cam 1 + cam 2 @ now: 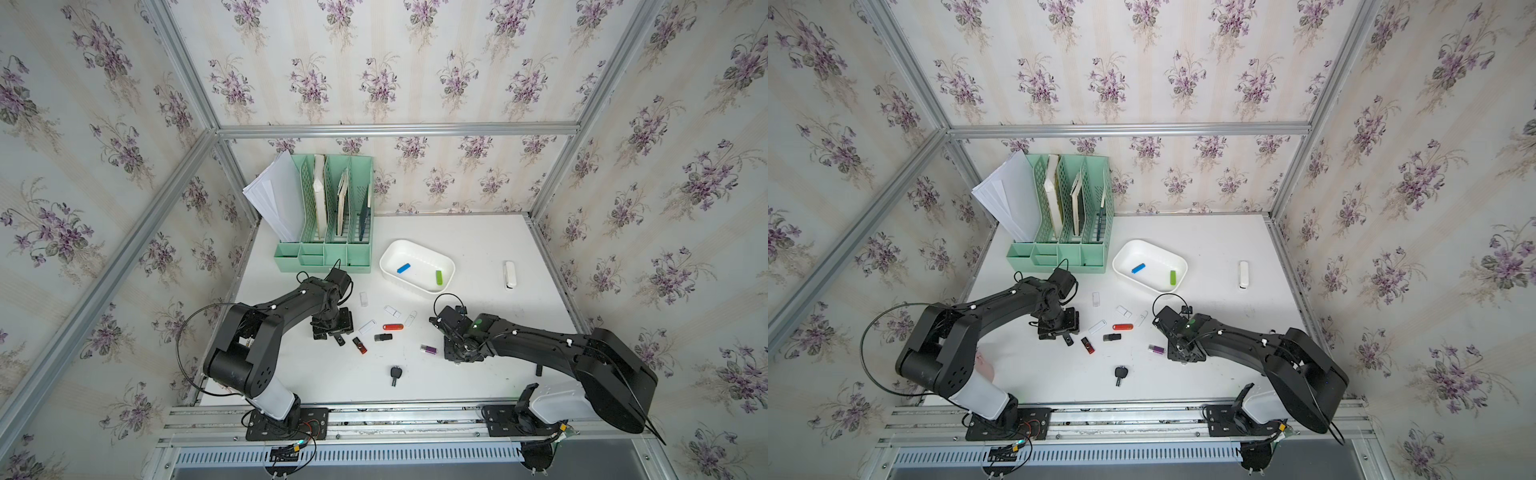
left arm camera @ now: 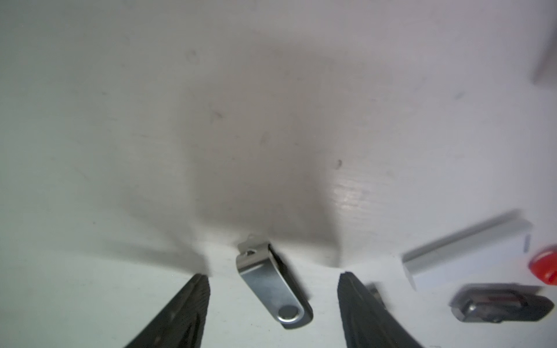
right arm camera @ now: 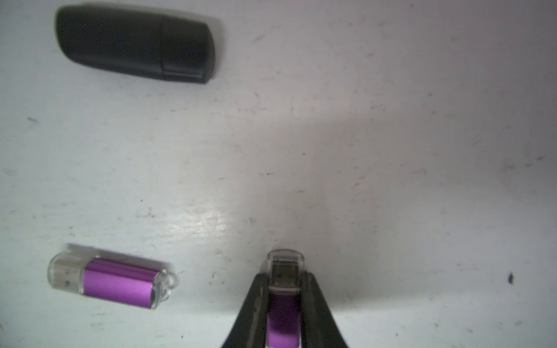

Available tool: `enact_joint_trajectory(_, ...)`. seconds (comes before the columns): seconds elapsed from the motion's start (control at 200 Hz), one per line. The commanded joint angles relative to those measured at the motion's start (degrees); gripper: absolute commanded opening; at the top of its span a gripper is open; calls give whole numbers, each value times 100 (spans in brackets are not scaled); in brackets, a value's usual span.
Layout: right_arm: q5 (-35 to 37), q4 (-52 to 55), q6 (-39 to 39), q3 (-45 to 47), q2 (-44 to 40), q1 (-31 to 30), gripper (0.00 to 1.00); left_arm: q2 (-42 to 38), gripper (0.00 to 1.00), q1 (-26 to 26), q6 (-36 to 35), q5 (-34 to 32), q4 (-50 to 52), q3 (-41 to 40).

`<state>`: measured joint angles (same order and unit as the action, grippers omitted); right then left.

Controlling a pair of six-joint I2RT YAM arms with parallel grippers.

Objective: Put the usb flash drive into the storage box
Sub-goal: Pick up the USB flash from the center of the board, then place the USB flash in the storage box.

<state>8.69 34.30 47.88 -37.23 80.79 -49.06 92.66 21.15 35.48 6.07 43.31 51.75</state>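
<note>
A white table (image 1: 478, 249) strewn with small flash drives, seen from above. The storage box (image 1: 419, 255), a shallow white tub, sits just right of centre in both top views and already contains a blue drive (image 1: 403, 268) and a green drive (image 1: 439, 277). The right gripper (image 3: 284, 278) is clamped on a purple flash drive (image 3: 283, 316), pinching its long sides so the clear-capped end pokes out past the fingertips. In a top view this gripper sits near the box, which lies up the frame and a little to the left of it. The left gripper (image 2: 271, 277) is spread apart around a swivel flash drive (image 2: 275, 293), a silver clip over a dark body, lying flat on the table between its fingers (image 2: 193, 301) and touching neither. The drive's long axis runs roughly along the fingers, slightly slanted, so they would close across its narrow width. This gripper sits below and left of the box, about as near to it as the right one. From above, the held purple drive is hidden beneath the right gripper, and only the swivel drive's dark tip shows. The right wrist view cuts off the held drive's rear end, and whether it is clear of the table cannot be told. A second purple drive (image 3: 111, 280) lies loose just beside the right gripper.
</note>
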Motion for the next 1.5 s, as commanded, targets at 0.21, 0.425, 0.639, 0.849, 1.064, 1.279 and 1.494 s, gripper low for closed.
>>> enact_joint_trajectory(0.21, -62, 285, -20, -60, -30, 1, 16, 260, 61, 177, -75, -183, 110, -24)
enact_joint_trajectory(0.425, 160, 755, -107, -575, -228, 10, 15, 306, 49, 214, -63, -80, -53, -107)
enact_joint_trajectory(0.639, 421, 1260, -400, -1509, -302, 155, 15, 364, 43, 215, -110, -122, -4, -110)
enact_joint_trajectory(0.849, 528, 1315, -1267, -2674, 62, 853, 14, 341, 36, 223, -134, -237, 37, -136)
enact_joint_trajectory(1.064, 368, 1061, -2163, -3961, 1065, 1599, 13, 436, 29, 215, -156, -161, 9, -117)
enact_joint_trajectory(1.279, 45, 730, -2621, -4802, 2237, 2061, 12, 538, 26, 219, -169, -31, 50, -69)
enact_joint_trajectory(1.494, -265, 475, -2834, -5493, 3270, 2133, 12, 604, 26, 216, -231, -71, 220, 97)
